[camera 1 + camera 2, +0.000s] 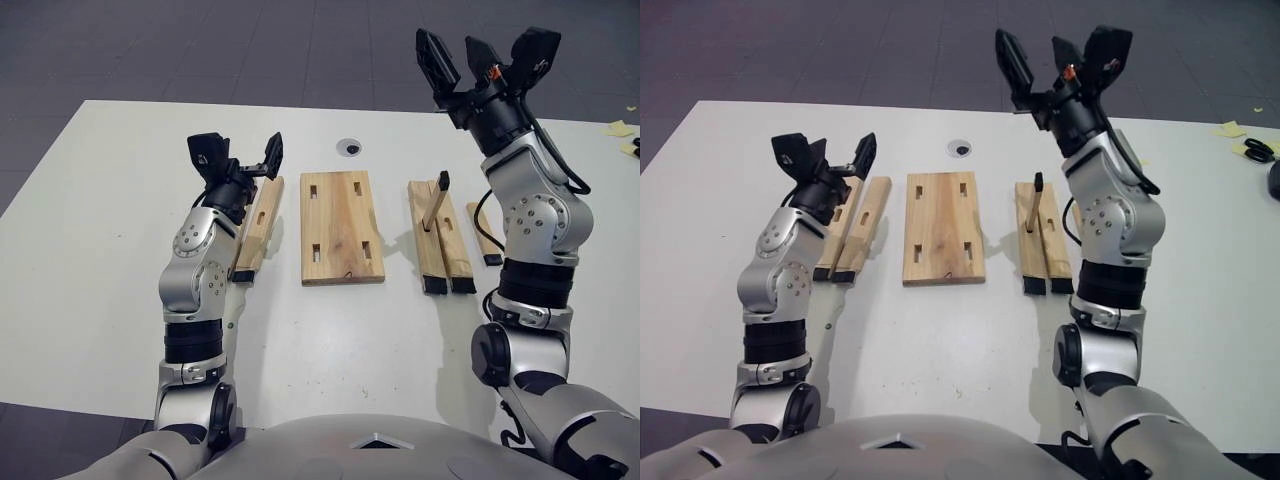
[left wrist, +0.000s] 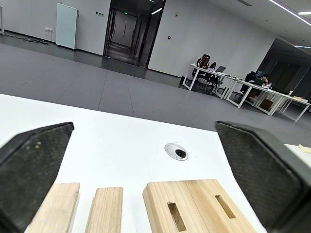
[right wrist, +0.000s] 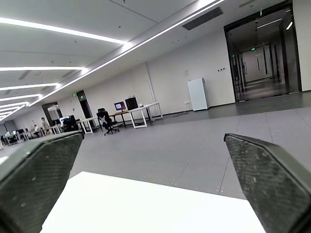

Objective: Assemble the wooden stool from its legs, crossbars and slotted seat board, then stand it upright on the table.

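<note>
Seat board [image 1: 342,227] lies flat at frame centre on the white table [image 1: 120,200], with wooden legs [image 1: 262,225] flanking it. The wood is probably stiff, light and smooth, and the board's long edges look the best hold. Left gripper [image 1: 240,152] hangs released over the centre-left legs. Right gripper [image 1: 487,50], upper right, is spread and empty.

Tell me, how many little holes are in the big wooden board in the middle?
4, all in the seat board: a far-left slot, a far-right slot, a near-left slot and a near-right slot. None seems hidden.
</note>
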Controlling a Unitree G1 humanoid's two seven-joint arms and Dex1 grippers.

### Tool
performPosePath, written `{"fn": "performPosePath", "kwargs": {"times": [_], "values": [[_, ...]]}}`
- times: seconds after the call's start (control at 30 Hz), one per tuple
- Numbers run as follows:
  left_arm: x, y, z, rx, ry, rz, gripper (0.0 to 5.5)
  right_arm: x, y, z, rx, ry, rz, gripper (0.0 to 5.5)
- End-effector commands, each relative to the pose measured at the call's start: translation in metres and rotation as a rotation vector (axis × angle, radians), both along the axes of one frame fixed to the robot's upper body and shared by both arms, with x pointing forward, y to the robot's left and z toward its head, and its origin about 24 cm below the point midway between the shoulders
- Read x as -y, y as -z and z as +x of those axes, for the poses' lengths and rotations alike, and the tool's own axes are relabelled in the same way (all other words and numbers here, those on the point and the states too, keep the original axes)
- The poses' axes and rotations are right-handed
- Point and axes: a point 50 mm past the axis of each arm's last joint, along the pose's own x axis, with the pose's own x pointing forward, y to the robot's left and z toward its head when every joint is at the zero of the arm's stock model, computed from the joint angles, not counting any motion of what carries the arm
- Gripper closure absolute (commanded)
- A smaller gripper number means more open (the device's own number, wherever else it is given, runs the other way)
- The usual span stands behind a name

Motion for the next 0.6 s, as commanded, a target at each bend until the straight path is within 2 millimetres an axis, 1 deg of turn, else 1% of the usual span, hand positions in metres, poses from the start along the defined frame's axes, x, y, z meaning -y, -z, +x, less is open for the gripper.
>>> {"fn": "performPosePath", "kwargs": {"times": [0.03,0.07,0.1,0.13,0.17,0.23,0.33,0.4,0.5,0.57,0.6], "values": [[0.001,0.0,-0.001,-0.002,-0.005,-0.001,0.1,0.008,0.091,-0.008,-0.332,0.038,-0.098,0.1],[0.002,0.0,-0.001,-0.002,-0.004,-0.002,0.1,0.012,0.11,-0.012,-0.392,0.051,-0.131,0.1],[0.002,0.0,-0.001,-0.003,-0.004,-0.002,0.1,0.015,0.12,-0.015,-0.418,0.063,-0.154,0.1],[0.002,0.0,-0.001,-0.004,-0.004,0.0,0.1,0.017,0.123,-0.016,-0.424,0.071,-0.137,0.1],[0.001,0.001,-0.002,-0.004,-0.006,0.0,0.1,0.018,0.119,-0.015,-0.41,0.071,-0.114,0.1],[0.0,0.002,-0.003,-0.007,-0.011,-0.001,0.1,0.016,0.1,-0.009,-0.352,0.046,-0.008,0.1],[0.001,0.002,-0.003,-0.009,-0.008,-0.001,0.1,0.013,0.067,-0.002,-0.244,0.007,0.104,0.1],[0.001,0.002,-0.003,-0.01,-0.004,-0.001,0.1,0.016,0.042,0.001,-0.169,-0.001,0.174,0.1],[0.002,0.003,-0.003,-0.012,0.0,0.0,0.1,0.028,0.004,0.004,-0.072,0.025,0.303,0.1],[0.002,0.003,-0.004,-0.012,0.0,0.0,0.1,0.04,-0.023,0.0,-0.004,0.023,0.394,0.1],[0.002,0.003,-0.004,-0.012,0.0,0.0,0.1,0.045,-0.034,-0.003,0.022,0.014,0.429,0.1]]}}
